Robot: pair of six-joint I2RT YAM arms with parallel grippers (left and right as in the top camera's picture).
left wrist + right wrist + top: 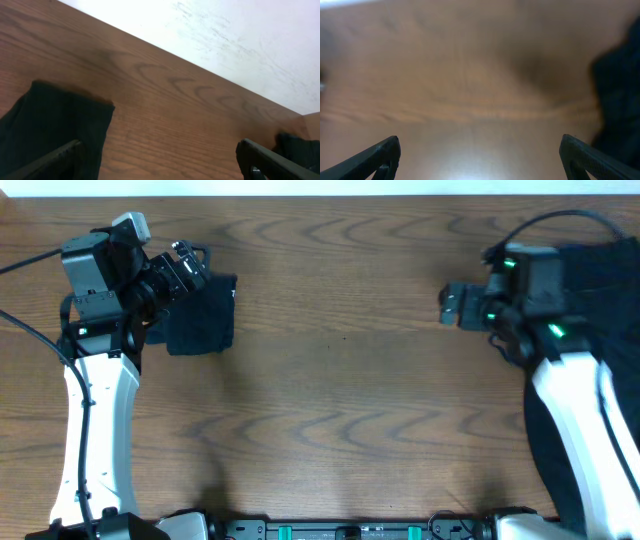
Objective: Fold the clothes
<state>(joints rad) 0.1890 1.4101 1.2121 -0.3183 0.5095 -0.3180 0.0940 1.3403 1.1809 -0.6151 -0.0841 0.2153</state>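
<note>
Left tool [160, 167], jaws wide, hangs over a folded dark garment [50, 125].

We're looking at a robotics lab bench: a wood-grain table [340, 380], the white left arm [95, 420] and right arm [575, 410] rising from a black rail [340, 531] at its near edge, loose black cables [25, 325], green status lights [553, 331], and a bare white surface [240, 40] beyond.

White arms [95, 420] carry black wrists [165, 277] and fingers [272, 161].
</note>
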